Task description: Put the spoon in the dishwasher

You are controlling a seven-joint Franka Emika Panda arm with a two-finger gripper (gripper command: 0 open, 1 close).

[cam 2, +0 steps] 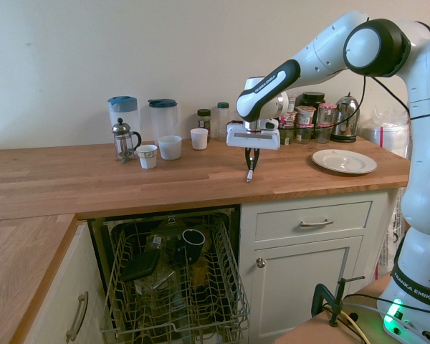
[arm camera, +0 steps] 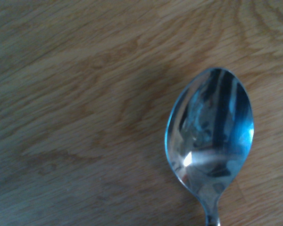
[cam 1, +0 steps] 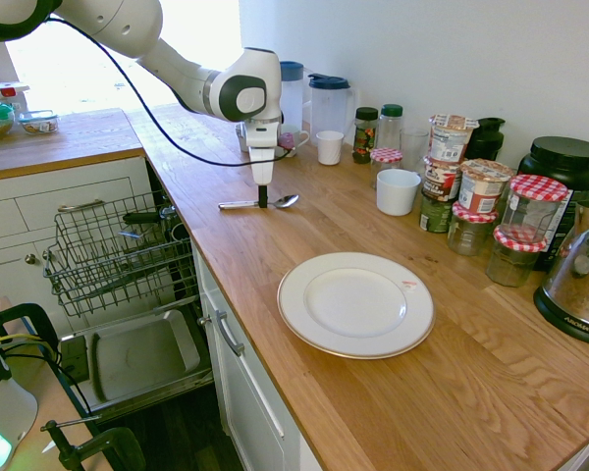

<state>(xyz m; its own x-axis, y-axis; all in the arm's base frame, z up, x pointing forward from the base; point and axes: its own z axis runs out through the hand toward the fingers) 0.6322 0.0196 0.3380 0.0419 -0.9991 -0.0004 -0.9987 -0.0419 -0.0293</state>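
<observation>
A shiny silver spoon (cam 1: 287, 200) lies flat on the wooden counter, its bowl pointing toward the wall. My gripper (cam 1: 262, 199) points straight down with its fingers shut on the spoon's handle. In the second exterior view the spoon (cam 2: 249, 175) shows just below the gripper (cam 2: 250, 163), near the counter's front edge. The wrist view shows the spoon's bowl (arm camera: 210, 136) close up against the wood. The dishwasher (cam 1: 137, 358) stands open below the counter, door down and its wire rack (cam 2: 172, 279) pulled out with a few dishes in it.
A white plate (cam 1: 355, 304) lies on the counter nearby. Jars (cam 1: 481, 196), a white cup (cam 1: 398, 191), pitchers (cam 1: 329, 103) and a kettle (cam 1: 579, 285) line the wall. A French press (cam 2: 123, 140) and small cups stand further along.
</observation>
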